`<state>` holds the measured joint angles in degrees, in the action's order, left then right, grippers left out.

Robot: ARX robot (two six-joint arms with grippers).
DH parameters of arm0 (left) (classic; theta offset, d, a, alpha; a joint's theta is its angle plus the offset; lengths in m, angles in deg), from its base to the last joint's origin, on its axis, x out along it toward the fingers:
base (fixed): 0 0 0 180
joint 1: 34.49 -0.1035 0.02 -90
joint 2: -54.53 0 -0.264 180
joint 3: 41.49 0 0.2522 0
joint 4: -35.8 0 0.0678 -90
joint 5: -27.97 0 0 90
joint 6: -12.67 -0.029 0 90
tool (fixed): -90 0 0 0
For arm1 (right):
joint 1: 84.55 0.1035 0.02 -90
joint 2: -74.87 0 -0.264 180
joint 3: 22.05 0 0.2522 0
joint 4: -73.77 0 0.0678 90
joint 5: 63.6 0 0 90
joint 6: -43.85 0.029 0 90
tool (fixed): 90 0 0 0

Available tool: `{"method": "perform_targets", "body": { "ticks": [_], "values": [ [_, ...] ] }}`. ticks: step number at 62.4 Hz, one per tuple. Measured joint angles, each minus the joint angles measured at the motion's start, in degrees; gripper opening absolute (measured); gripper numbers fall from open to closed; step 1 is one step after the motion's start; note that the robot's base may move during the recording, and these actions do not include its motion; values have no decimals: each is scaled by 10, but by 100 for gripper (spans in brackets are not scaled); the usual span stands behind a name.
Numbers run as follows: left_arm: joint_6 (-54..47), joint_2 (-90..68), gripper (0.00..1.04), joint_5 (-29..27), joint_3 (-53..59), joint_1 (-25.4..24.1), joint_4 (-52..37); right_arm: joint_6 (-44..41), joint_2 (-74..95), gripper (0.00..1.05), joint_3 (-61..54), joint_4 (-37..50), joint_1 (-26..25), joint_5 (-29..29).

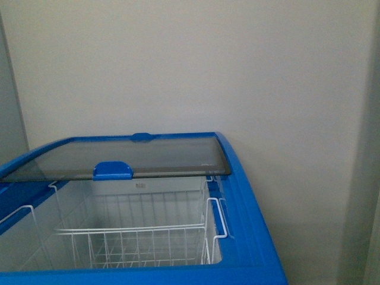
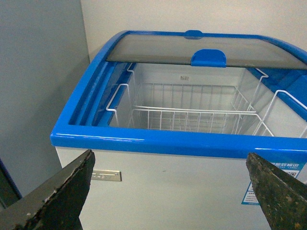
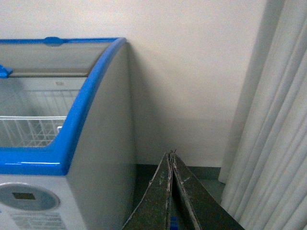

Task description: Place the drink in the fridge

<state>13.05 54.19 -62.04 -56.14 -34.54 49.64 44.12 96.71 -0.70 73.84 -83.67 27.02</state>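
The fridge (image 1: 249,231) is a white chest cooler with a blue top rim. Its near half stands open. A glass lid with a blue handle (image 1: 113,170) is slid over the far half. A white wire basket (image 1: 148,237) hangs inside and looks empty. The drink is out of view. My left gripper (image 2: 170,177) is open and empty, in front of the fridge's white front wall (image 2: 182,191), below the blue rim (image 2: 144,143). My right gripper (image 3: 171,160) is shut with nothing between the jaws, to the right of the fridge's side (image 3: 103,158). Neither arm shows in the front view.
A plain wall stands behind the fridge (image 1: 237,71). A grey cabinet side (image 2: 38,86) stands left of the fridge. A pale curtain (image 3: 273,143) hangs to the right. A round digital panel (image 3: 26,196) sits on the fridge's front corner. Dark floor (image 3: 148,172) lies beside the fridge.
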Motion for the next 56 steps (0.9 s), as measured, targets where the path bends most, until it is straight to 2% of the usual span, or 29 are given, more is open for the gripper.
{"method": "perform_targets", "body": {
  "ticks": [45, 52, 56],
  "values": [
    [0, 0, 97, 0, 0, 0, 0, -1, -115, 3, -67, -40, -8, -5],
    [-1, 0, 97, 0, 0, 0, 0, -1, -184, 3, -67, -126, -8, -6],
    [-1, 0, 97, 0, 0, 0, 0, -1, -207, 3, -67, -135, -8, -7]
  ]
}}
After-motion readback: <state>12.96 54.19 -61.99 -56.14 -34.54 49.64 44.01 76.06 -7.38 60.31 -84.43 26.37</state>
